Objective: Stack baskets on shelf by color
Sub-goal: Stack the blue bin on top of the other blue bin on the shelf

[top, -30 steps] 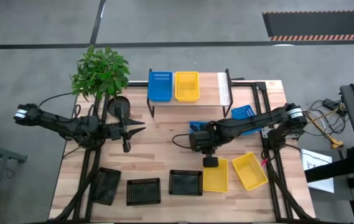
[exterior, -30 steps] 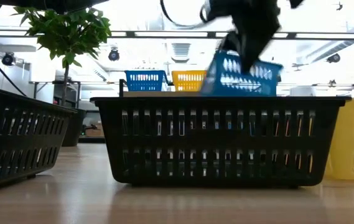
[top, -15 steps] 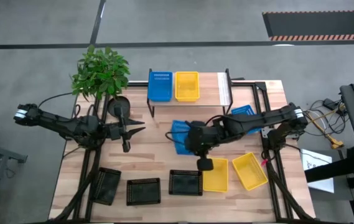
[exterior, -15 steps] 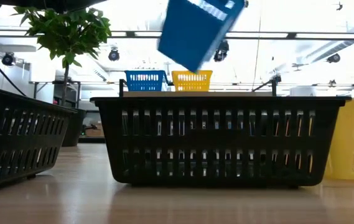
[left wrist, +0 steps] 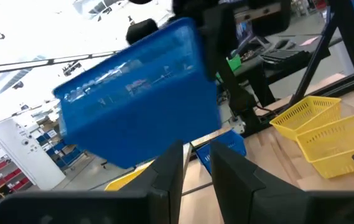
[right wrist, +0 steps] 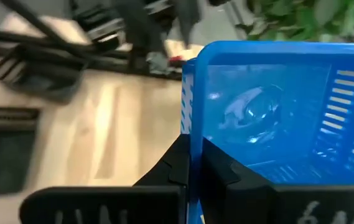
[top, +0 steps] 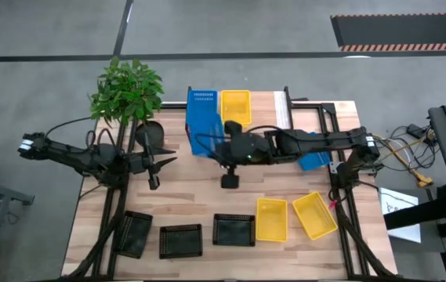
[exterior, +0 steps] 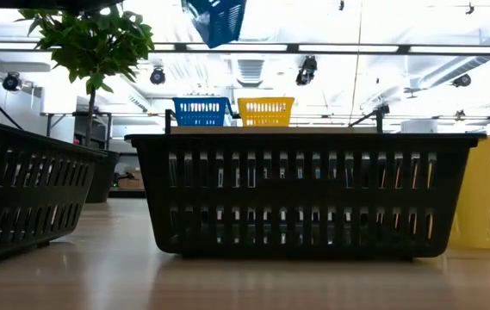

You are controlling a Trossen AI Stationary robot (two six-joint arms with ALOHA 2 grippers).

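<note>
The right hand (top: 224,149), pinched shut on a blue basket's (top: 207,135) rim, holds it up beside the shelf (top: 279,110) and should level it over the blue basket there (exterior: 201,111) before lowering.

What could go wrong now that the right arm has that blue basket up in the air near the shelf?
1. The right gripper pinches only one wall of the carried blue basket, which hangs tilted; it might slip or swing loose.
2. Arriving tilted, it may not nest squarely into the blue basket on the shelf and could tip off the shelf.
3. It could nudge the neighbouring yellow basket.
</note>
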